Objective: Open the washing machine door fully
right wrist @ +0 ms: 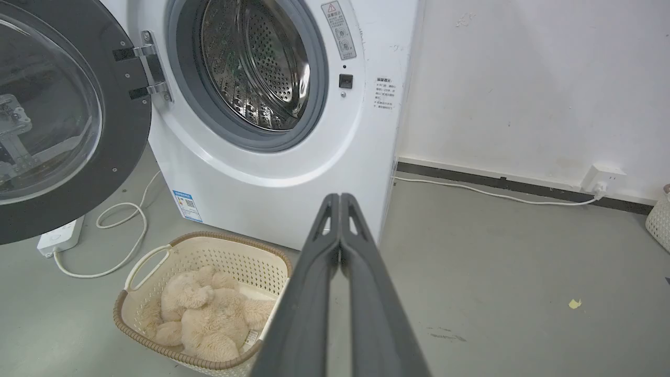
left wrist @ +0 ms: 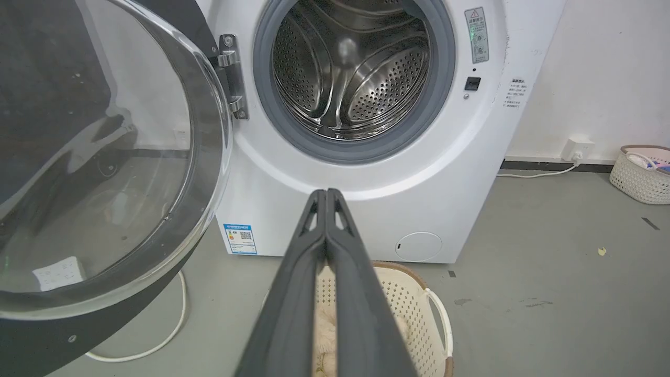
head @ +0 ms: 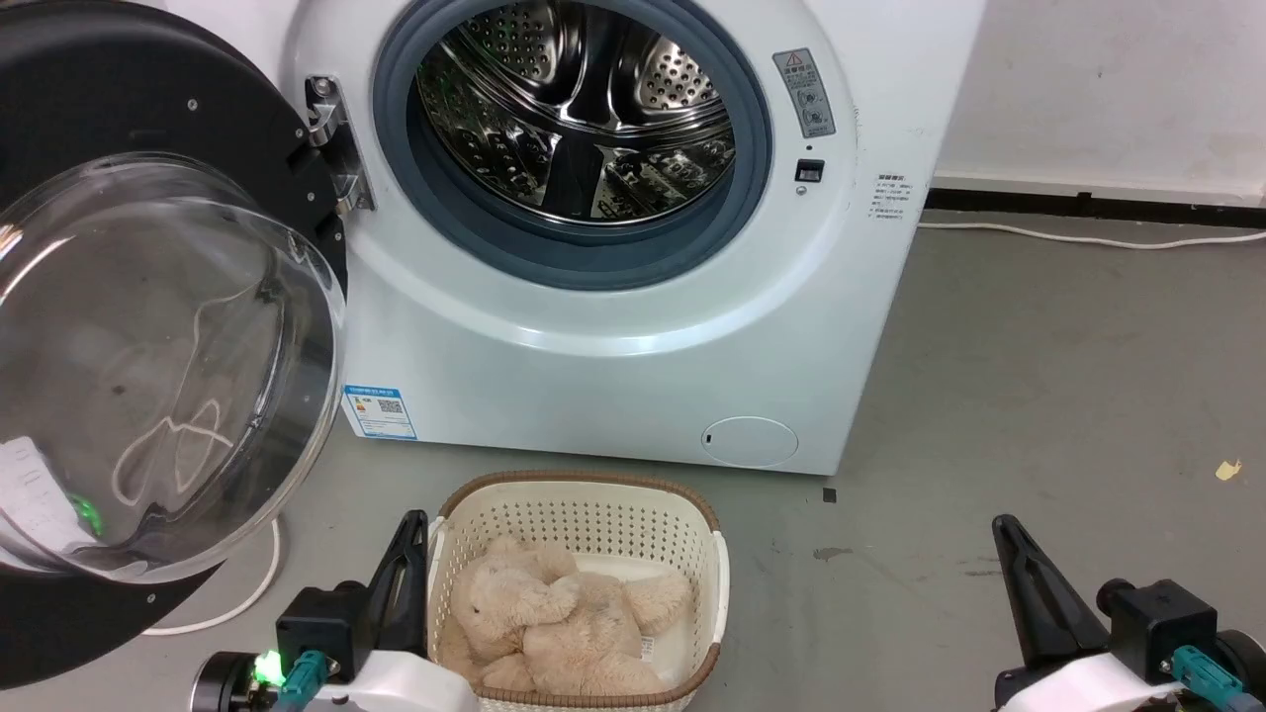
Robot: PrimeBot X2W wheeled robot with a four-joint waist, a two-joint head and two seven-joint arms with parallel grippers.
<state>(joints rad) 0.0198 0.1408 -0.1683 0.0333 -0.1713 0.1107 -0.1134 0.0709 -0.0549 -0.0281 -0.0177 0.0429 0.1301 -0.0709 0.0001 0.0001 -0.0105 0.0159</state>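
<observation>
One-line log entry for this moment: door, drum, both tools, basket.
door: wide open | drum: looks empty | left tool: shut, holding nothing | right tool: shut, holding nothing | basket: toy inside

Black glass-bowled washing machine door (head: 148, 346) swung wide, white washing machine (head: 613, 336) open

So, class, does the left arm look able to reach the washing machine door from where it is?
Probably yes: the washing machine door hangs open up-left of the left gripper, with nothing between them; the basket sits on its other side.
</observation>
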